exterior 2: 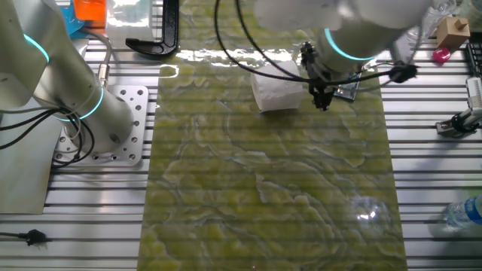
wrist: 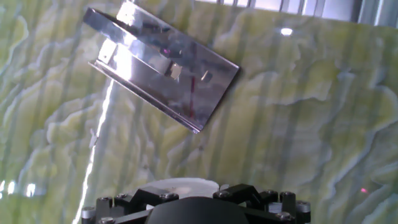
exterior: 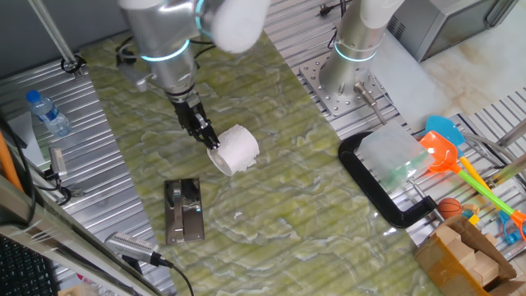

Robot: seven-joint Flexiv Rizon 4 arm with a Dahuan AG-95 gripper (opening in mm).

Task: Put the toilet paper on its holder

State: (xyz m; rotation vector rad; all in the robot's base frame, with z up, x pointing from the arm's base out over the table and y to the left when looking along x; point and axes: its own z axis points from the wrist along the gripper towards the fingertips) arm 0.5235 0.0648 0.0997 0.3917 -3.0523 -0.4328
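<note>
The toilet paper [exterior: 237, 150], a white roll, lies tilted at the middle of the green mat, its hollow end turned toward my gripper [exterior: 210, 141]. The fingers are open at the roll's rim, one seemingly in the core. The other fixed view shows the roll [exterior 2: 276, 92] just left of the gripper [exterior 2: 319, 96]. In the hand view only the roll's white edge [wrist: 183, 185] shows, between the finger bases at the bottom. The holder [exterior: 183, 211], a shiny metal plate, lies flat on the mat just in front of the roll, and fills the upper left of the hand view [wrist: 163, 67].
A large black C-shaped clamp [exterior: 376, 187] lies at the mat's right edge. A second arm's base [exterior: 355, 59] stands behind it. Bright plastic toys [exterior: 450, 154] and a cardboard box [exterior: 462, 256] sit far right, and a water bottle [exterior: 46, 112] far left.
</note>
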